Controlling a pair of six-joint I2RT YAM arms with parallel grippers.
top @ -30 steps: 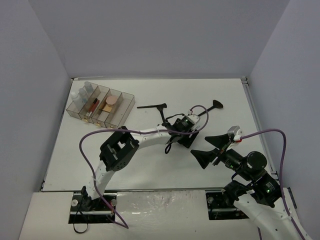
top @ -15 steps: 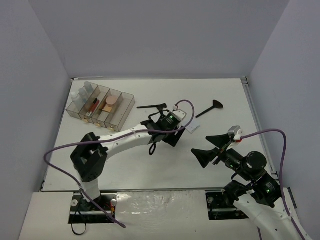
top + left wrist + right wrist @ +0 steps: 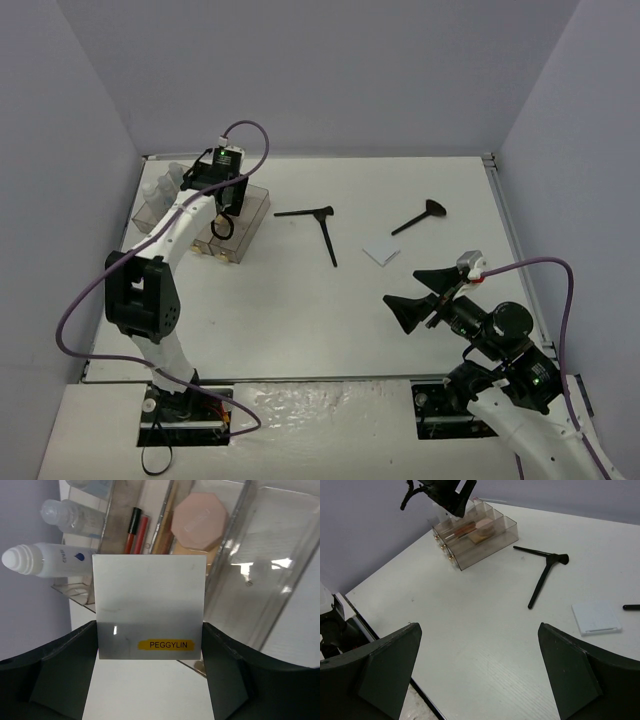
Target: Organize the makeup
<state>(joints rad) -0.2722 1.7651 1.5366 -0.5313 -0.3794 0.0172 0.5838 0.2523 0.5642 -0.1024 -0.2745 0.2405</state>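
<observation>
My left gripper (image 3: 149, 630) is shut on a white square pad (image 3: 150, 595) with a yellow label, gripped by its two side edges. It hangs over the clear organizer tray (image 3: 270, 555) at the back left (image 3: 254, 212). In the tray lie a white bottle (image 3: 50, 562), a clear bottle (image 3: 72, 520), red pencils (image 3: 135, 530) and a pink compact (image 3: 200, 522). Another white pad (image 3: 381, 251) and three black brushes (image 3: 305, 212) (image 3: 328, 240) (image 3: 420, 218) rest on the table. My right gripper (image 3: 420, 295) stands open near the front right, nothing between its fingers (image 3: 479, 630).
Grey walls close in the table on the left, back and right. The tray's rightmost compartment (image 3: 490, 544) holds nothing. The left arm's purple cable (image 3: 80, 300) loops along the left edge.
The left arm has swung from the middle of the table to the back left, carrying the white pad over the tray. The right arm has not moved.
</observation>
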